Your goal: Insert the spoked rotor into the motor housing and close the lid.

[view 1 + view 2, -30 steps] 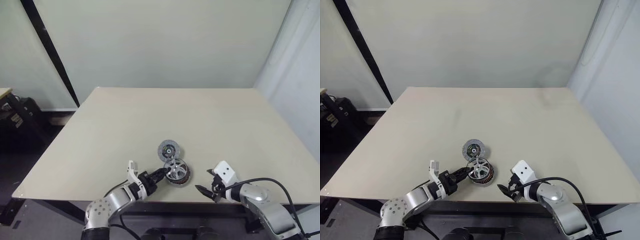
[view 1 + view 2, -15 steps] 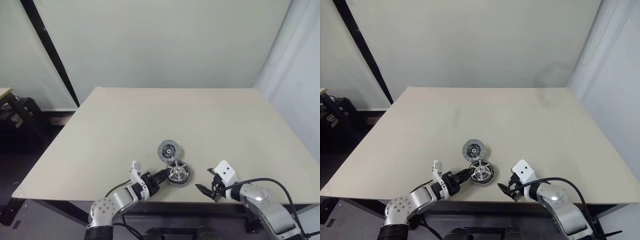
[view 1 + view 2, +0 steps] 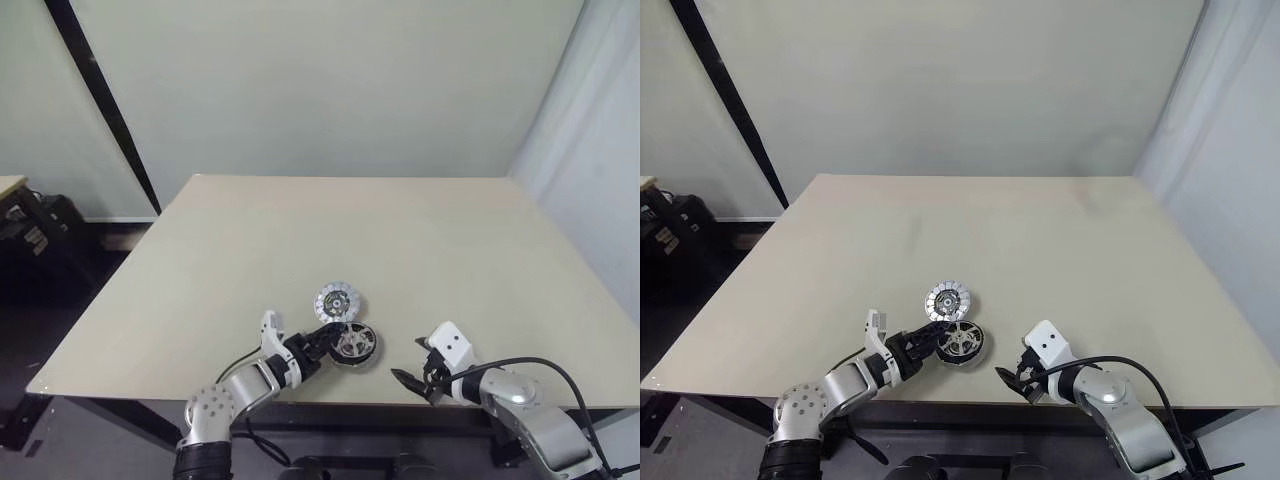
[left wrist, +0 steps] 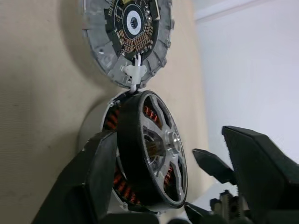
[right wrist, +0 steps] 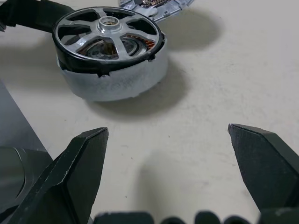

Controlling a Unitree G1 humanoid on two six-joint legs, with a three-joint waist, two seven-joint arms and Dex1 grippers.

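Now the spoked rotor (image 4: pixel 156 161) sits in the motor housing (image 5: pixel 114 81) on the worktop (image 3: pixel 420 250), lid (image 3: pixel 337 300) just beside, my left jaws (image 3: pixel 326 338) spread around it, right jaws (image 3: pixel 412 380) spread nearby.

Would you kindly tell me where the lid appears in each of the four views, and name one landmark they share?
Left eye view: the lid lies on the table, just beyond the spoked rotor.
Right eye view: the same spot, lower centre.
Left wrist view: at the top edge, its connector touching the rotor.
Right wrist view: a sliver at the top edge.
Shared landmark: the spoked rotor, sitting in the motor housing.
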